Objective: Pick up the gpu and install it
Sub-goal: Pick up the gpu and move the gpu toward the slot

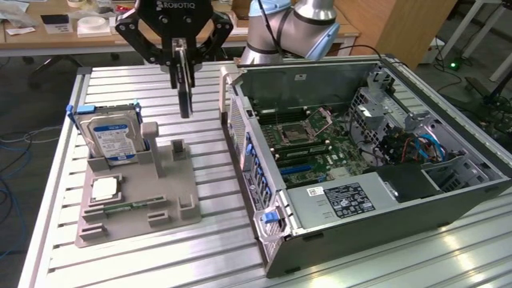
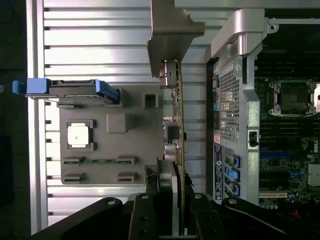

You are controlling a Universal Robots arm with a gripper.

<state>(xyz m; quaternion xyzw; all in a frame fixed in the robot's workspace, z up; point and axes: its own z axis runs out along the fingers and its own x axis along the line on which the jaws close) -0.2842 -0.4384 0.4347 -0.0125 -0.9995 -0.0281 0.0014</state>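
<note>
The gpu (image 1: 184,90) hangs on edge as a thin dark card, lifted above the grey holder (image 1: 140,201) and beside the open computer case (image 1: 400,198). My gripper (image 1: 182,57) is shut on the card's upper edge. In the wrist view the gpu (image 2: 178,125) runs edge-on from my gripper (image 2: 172,200) to its metal bracket (image 2: 172,35). It hovers over the gap between the holder (image 2: 117,145) and the case's rear panel (image 2: 232,105). The motherboard (image 1: 308,147) lies exposed inside the case, with blue slots (image 1: 298,169) near its front.
A silver hard drive (image 1: 112,138) with a blue label stands upright in the holder. A processor chip (image 1: 104,189) and a green memory stick (image 1: 126,207) lie in it too. The ribbed metal table (image 1: 200,252) carries everything. Cluttered desks stand behind.
</note>
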